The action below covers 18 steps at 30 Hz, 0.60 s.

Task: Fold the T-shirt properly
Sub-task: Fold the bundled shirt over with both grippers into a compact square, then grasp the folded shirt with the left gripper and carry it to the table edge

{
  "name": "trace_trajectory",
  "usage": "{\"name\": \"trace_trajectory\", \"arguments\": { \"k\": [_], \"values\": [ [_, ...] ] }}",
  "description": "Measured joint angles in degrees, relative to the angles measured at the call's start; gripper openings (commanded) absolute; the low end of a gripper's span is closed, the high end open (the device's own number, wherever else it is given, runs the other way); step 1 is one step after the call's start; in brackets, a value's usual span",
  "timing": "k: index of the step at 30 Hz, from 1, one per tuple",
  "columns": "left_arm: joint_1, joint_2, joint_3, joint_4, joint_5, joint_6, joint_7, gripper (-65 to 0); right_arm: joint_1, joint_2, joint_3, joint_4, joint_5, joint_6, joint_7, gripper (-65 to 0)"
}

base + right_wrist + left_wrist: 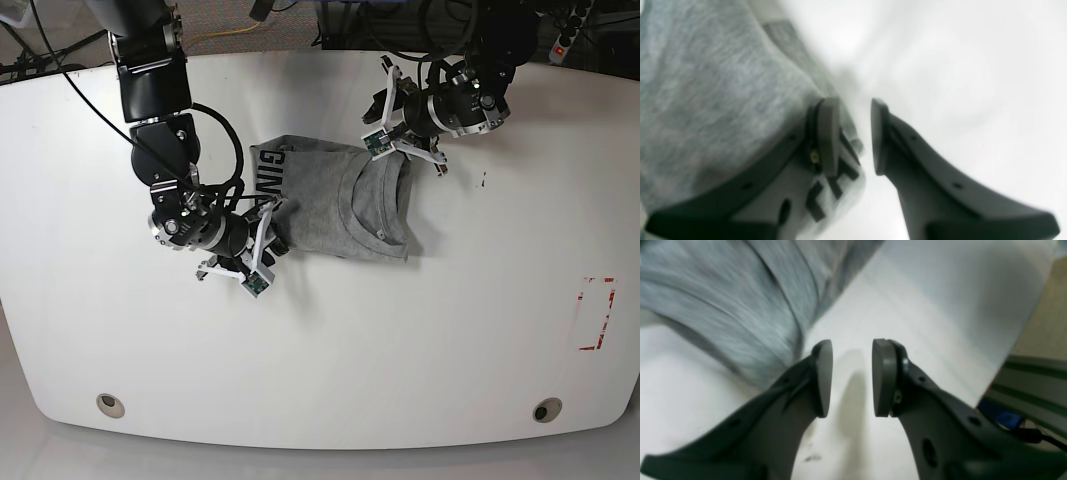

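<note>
The light grey T-shirt (335,205) lies folded in the middle of the white table (400,350), collar to the right and black lettering (272,172) on its left end. My left gripper (392,128) hovers at the shirt's upper right corner. In its wrist view it (852,378) stands open over bare table, the T-shirt (740,306) just to its left. My right gripper (268,232) is at the shirt's lower left edge. It (855,136) is open too. One finger (828,136) lies over the T-shirt (706,100) and the lettering (820,196), the other over bare table.
Red tape marks (595,312) sit near the table's right edge. Two round holes (105,403) (545,408) lie along the front. Cables run behind the far edge. An aluminium frame (1027,386) shows past the table edge in the left wrist view.
</note>
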Motion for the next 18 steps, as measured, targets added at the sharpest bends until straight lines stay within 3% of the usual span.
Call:
{"name": "trace_trajectory", "arguments": {
  "k": [7, 18],
  "values": [
    [-4.94, 0.04, 0.04, -8.11, -0.28, -0.22, -0.11, -46.8, -0.26, 0.42, 0.09, -1.14, -2.19, 4.09, 1.60, -49.8],
    [-16.68, -0.13, -9.73, -21.79, -0.92, -0.28, -0.74, -46.8, -11.85, 1.05, 2.54, 8.74, -2.36, 4.46, 1.46, -49.8]
  ]
}}
